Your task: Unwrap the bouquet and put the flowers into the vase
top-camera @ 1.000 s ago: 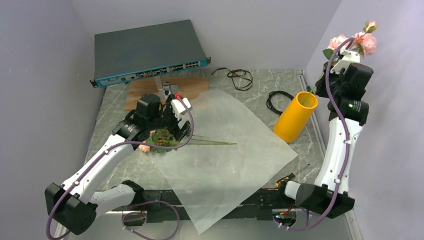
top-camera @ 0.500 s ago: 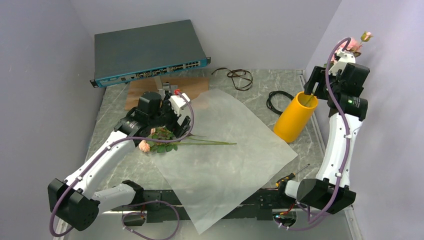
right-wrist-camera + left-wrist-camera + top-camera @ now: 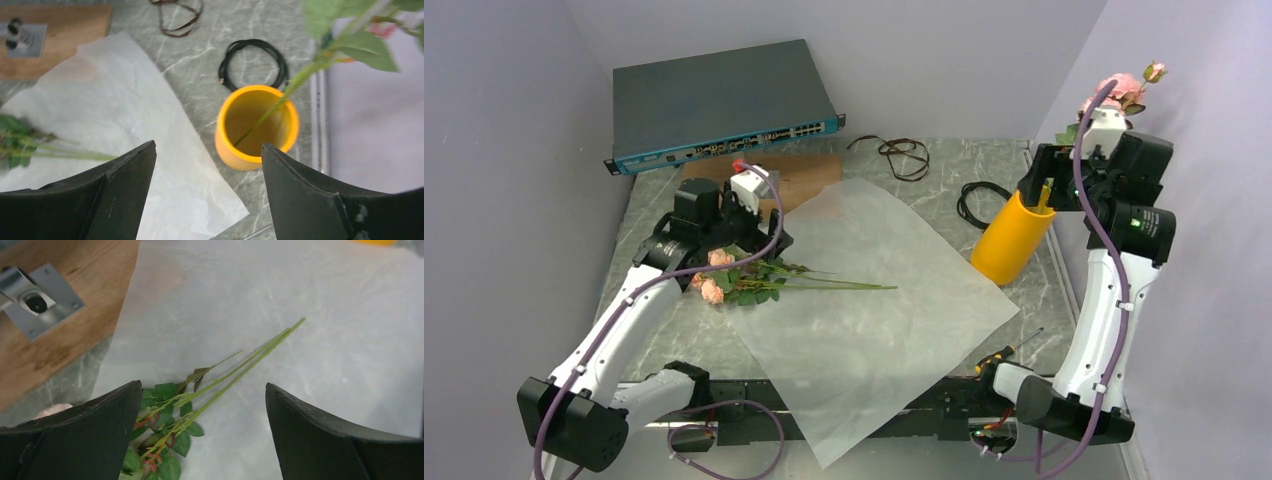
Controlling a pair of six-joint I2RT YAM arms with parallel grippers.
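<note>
The yellow-orange vase stands at the right edge of the table, and one flower stem leans in it, its pink roses high against the wall. My right gripper hangs open just above the vase, the stem free beside its fingers. More flowers lie on the unfolded translucent paper sheet at the left, their stems pointing right. My left gripper hovers open above their leaves, holding nothing.
A network switch lies at the back, with a wooden board and metal bracket in front of it. Brown ribbon and a coiled black cable lie behind the vase. A screwdriver rests near the right arm's base.
My right gripper opened and let go of the flower, whose stem now stands in the vase. My left gripper shifted a little above the flowers on the paper.
</note>
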